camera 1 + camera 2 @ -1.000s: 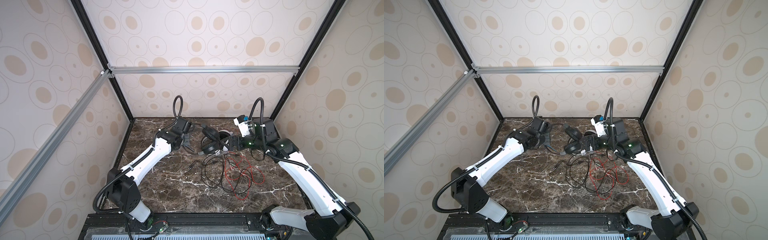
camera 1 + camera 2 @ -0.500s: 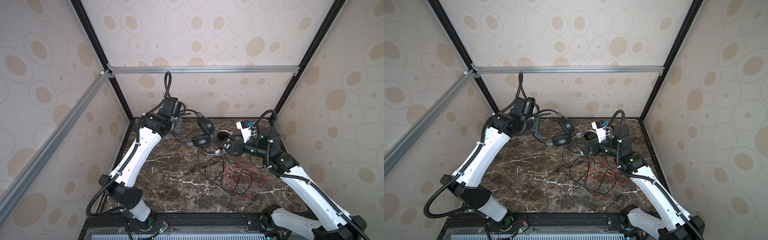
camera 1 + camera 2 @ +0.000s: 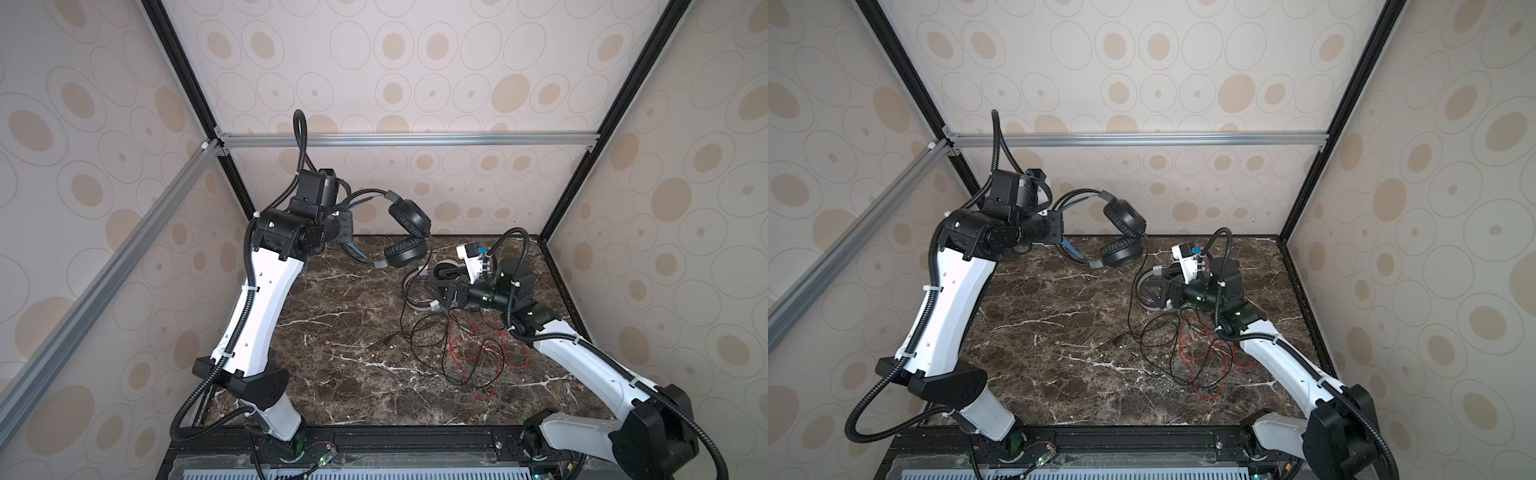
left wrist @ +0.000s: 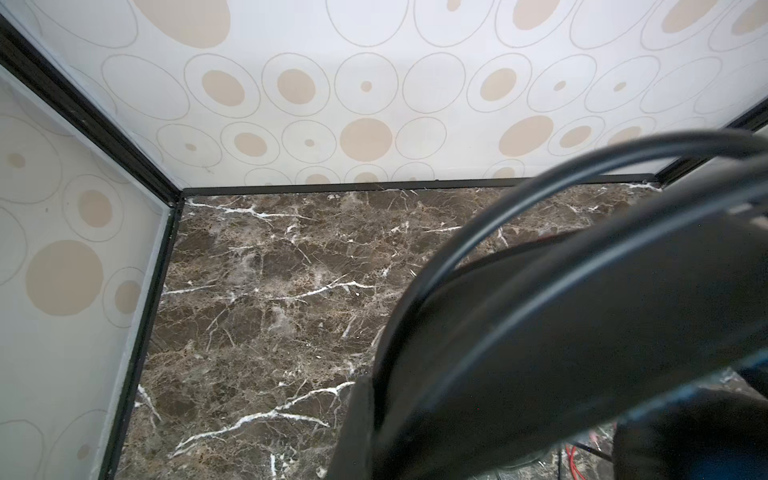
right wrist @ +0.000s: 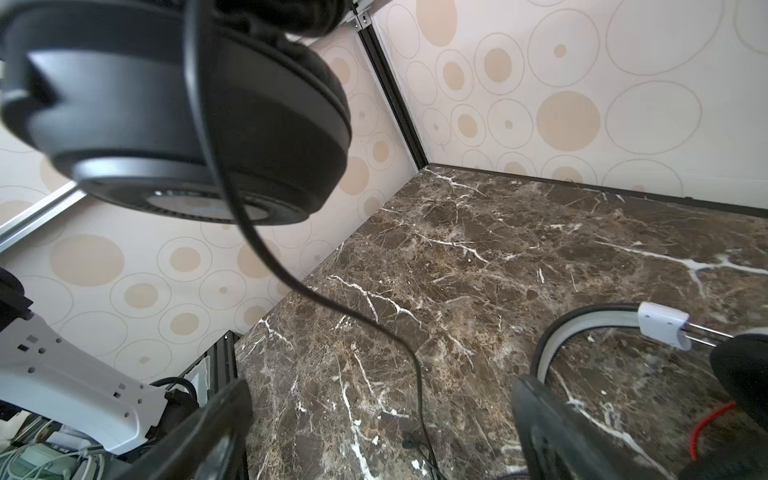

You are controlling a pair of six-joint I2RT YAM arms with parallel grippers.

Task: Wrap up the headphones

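Headphones, black pair (image 3: pixel 409 218) (image 3: pixel 1124 218): pinched by the headband in the left end effector (image 3: pixel 347 220) (image 3: pixel 1059 226), jaws closed tight on it, high above the back left part of the worktop (image 3: pixel 340 353). Ear cups hanging out to the right of that end effector, one above the other, blue inner band showing underneath. Filling much of the left wrist view as a dark, blurred arc (image 4: pixel 582 311). Looming close in the right wrist view too (image 5: pixel 187 116), one cup seen from below.

From the upper cup, black cord (image 3: pixel 402 316) (image 3: pixel 1129 299) trailing down to the worktop, then looping forward into a loose tangle with the red cord (image 3: pixel 478 349) (image 3: pixel 1200 353). Plug end (image 3: pixel 388 340) lying flat just left of the tangle.

White pair (image 3: pixel 409 291) (image 3: pixel 1144 291) flat on the worktop at back right, below and to the right of the black pair, well apart from the left end effector. Right end effector (image 3: pixel 440 293) (image 3: pixel 1163 293) low over the worktop right beside it, jaws spread wide, gripping nothing. Seen from its wrist: white-and-grey headband (image 5: pixel 582 328) curving just past one finger (image 5: pixel 548 432), black ear pad off to that side, a bit of red cord (image 5: pixel 706 424) next to it. Also there, black cord (image 5: pixel 291 282) crossing the view and coming down in the gap between the two fingers; whether touching either, impossible to tell.
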